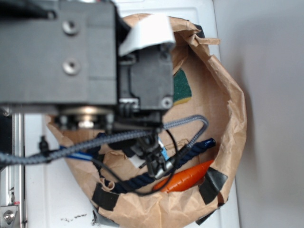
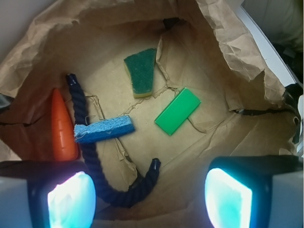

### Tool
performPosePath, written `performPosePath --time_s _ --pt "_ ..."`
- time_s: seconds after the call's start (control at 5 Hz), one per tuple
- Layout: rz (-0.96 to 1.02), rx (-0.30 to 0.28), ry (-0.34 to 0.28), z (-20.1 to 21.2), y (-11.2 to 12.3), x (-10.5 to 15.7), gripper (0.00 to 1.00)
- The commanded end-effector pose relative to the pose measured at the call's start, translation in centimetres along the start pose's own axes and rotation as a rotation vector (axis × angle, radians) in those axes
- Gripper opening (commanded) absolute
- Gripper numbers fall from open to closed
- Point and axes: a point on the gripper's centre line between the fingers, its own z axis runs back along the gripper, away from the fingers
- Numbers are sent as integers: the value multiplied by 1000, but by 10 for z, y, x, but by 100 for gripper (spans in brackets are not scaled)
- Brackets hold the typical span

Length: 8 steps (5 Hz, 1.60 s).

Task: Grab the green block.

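Note:
The green block (image 2: pixel 177 111) is a flat bright-green slab lying at an angle on the brown paper floor, right of centre in the wrist view. My gripper (image 2: pixel 149 199) is open and empty. Its two glowing pads (image 2: pixel 71 199) sit wide apart at the bottom of the wrist view, above the floor and short of the block. In the exterior view the gripper (image 1: pixel 154 161) hangs inside the paper bowl, and the arm hides the block.
The crumpled brown paper wall (image 2: pixel 237 52) rings everything. Inside lie a dark-green wedge sponge (image 2: pixel 141 71), a blue sponge (image 2: pixel 104 129), a curved navy rope (image 2: pixel 95 161) and an orange carrot (image 2: pixel 62 126). The sponge (image 1: pixel 181 88) and carrot (image 1: pixel 187 176) also show in the exterior view.

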Motion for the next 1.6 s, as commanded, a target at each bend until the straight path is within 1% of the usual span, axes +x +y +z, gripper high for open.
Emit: performPosePath --time_s 0.0,0.2,0.4,0.6,0.8,1.0,1.2,1.4 --pt "24 -14 -24 6 10 5 100" --pt "24 -14 -24 6 10 5 100" --pt "85 4 61 -15 11 21 100" --pt "119 14 86 -33 14 30 100" --pt "196 -40 69 -60 17 33 100" --pt "281 -124 40 -77 24 30 100" --pt "339 -151 -20 -97 22 23 100" --pt "388 -133 -63 -113 24 24 100"
